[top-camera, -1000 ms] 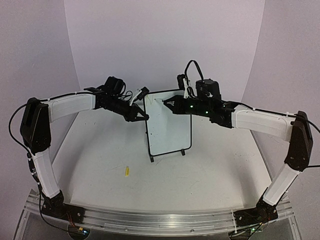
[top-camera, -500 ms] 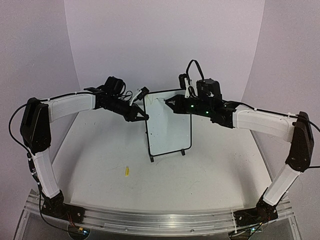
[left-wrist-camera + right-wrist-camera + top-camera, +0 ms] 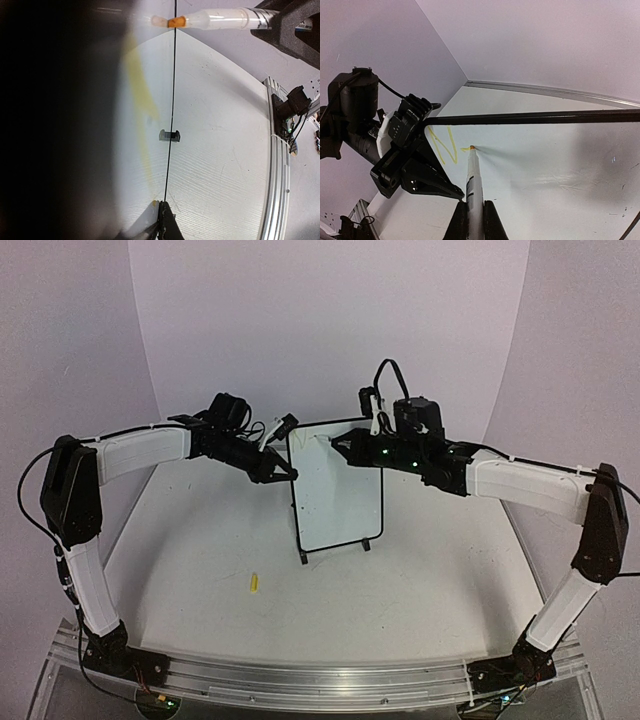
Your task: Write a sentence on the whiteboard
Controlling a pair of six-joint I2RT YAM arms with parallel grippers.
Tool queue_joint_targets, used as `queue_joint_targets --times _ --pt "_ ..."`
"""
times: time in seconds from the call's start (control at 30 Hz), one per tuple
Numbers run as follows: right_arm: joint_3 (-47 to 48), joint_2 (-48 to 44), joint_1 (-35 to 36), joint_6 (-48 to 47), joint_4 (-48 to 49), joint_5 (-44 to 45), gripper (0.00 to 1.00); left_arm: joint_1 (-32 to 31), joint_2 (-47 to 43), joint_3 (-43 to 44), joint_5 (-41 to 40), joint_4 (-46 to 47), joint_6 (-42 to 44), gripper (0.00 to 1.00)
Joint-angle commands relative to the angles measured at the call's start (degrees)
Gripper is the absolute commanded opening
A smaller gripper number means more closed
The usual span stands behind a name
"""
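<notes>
The whiteboard [image 3: 335,485] stands upright on its two feet at the middle of the table. My left gripper [image 3: 288,474] is shut on its left edge; in the left wrist view the fingers [image 3: 161,207] pinch the thin black frame [image 3: 171,100]. My right gripper [image 3: 338,444] is shut on a slim white marker [image 3: 474,187]. The marker's orange-yellow tip [image 3: 471,148] touches the board near its top left corner. The sentence [image 3: 442,145] is only a yellow "N"-like zigzag and a short stroke at the tip. The marker also shows in the left wrist view [image 3: 215,20].
A small yellow marker cap [image 3: 254,583] lies on the white table, front left of the board. A curved white backdrop [image 3: 330,330] closes off the back and sides. A metal rail [image 3: 320,675] runs along the near edge.
My right gripper has shifted slightly to the right with the marker on the board. The left arm and the board have not moved.
</notes>
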Motion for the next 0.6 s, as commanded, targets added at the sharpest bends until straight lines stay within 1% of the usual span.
queue_joint_targets --times 0.0,0.57 --pt "1.0 -1.2 -1.1 1.0 3.4 2.6 0.00 -0.6 -0.9 0.7 -3.4 -5.0 2.8 0.00" --pt "2.0 1.2 -1.1 1.6 4.8 -1.0 0.00 -0.6 -1.0 0.8 -3.4 -5.0 2.8 0.00"
